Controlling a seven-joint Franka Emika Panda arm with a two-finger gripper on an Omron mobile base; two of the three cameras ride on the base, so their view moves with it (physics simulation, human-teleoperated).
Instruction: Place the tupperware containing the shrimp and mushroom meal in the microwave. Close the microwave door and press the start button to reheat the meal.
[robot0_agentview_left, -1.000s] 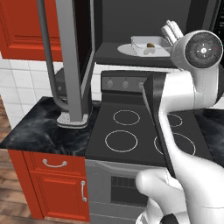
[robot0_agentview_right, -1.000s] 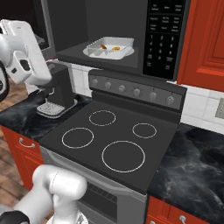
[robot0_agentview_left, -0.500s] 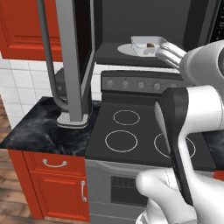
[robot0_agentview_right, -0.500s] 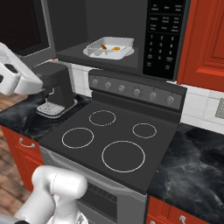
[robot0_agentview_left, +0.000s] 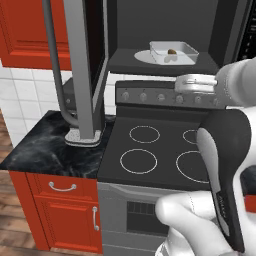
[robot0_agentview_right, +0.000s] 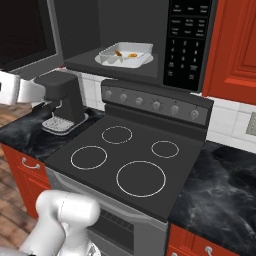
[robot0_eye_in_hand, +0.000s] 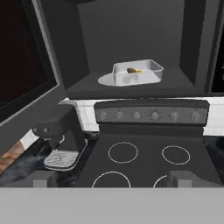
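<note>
The tupperware (robot0_agentview_left: 174, 52) (robot0_agentview_right: 126, 54) (robot0_eye_in_hand: 138, 72) rests on the round plate inside the open microwave (robot0_agentview_left: 165, 30) (robot0_agentview_right: 187, 45) (robot0_eye_in_hand: 131, 35). The shrimp and mushroom meal (robot0_agentview_left: 171, 51) (robot0_agentview_right: 125, 53) (robot0_eye_in_hand: 132, 70) lies in it as small orange and brown bits. To the left, the microwave door (robot0_agentview_left: 80, 70) (robot0_agentview_right: 25, 30) (robot0_eye_in_hand: 22, 65) stands swung wide open. My gripper (robot0_agentview_left: 182, 83) (robot0_eye_in_hand: 113, 178) hangs open and empty over the stove, in front of and below the cavity, well back from the tupperware. Its fingertips (robot0_eye_in_hand: 43, 179) stand far apart.
A black stove (robot0_agentview_right: 130, 155) with a knob panel (robot0_eye_in_hand: 148, 116) lies under the microwave. A dark coffee machine (robot0_agentview_right: 62, 102) (robot0_eye_in_hand: 57, 135) stands on the marble counter (robot0_agentview_left: 45, 150) below the open door. Red cabinets (robot0_agentview_right: 235, 50) flank the microwave.
The hand has drawn back from the microwave mouth and dropped lower, toward the robot. The tupperware stays in the cavity and the jaws stay open.
</note>
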